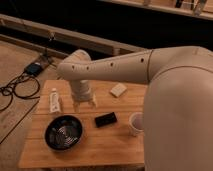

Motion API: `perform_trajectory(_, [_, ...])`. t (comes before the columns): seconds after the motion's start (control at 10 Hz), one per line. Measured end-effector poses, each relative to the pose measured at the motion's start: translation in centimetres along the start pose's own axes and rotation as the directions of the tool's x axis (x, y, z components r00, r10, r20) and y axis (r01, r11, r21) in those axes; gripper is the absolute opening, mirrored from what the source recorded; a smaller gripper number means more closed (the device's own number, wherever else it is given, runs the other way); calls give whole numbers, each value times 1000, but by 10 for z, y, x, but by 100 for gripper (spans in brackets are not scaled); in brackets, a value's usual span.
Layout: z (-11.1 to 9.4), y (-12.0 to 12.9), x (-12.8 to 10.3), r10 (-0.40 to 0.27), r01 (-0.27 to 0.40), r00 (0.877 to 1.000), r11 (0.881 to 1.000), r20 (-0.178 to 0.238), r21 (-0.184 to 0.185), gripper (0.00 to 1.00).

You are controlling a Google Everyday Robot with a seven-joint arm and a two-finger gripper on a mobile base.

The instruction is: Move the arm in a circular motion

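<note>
The cream-white arm (125,67) reaches from the right across the wooden table (105,145), with small dark holes along its thick segment. Its rounded elbow (72,70) bends down into a short wrist. The pale gripper (84,102) hangs well above the table's left middle, between a white tube (54,101) and a black flat object (106,119). It holds nothing that I can see.
A black bowl (64,132) sits at the table's front left. A white cup (136,123) stands at the right, partly behind the arm. A pale block (118,90) lies at the back. Cables and a blue device (34,68) lie on the floor at left.
</note>
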Motion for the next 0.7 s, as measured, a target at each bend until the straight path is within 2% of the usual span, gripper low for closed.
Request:
perform_trajectory(0.3, [-13, -35, -20, 72, -72, 997, 997, -9, 29, 65])
perform_trajectory(0.5, [-26, -68, -49, 123, -123, 992, 991, -4, 55, 65])
perform_trajectory(0.7, [-35, -77, -79, 125, -126, 992, 990, 5, 70, 65])
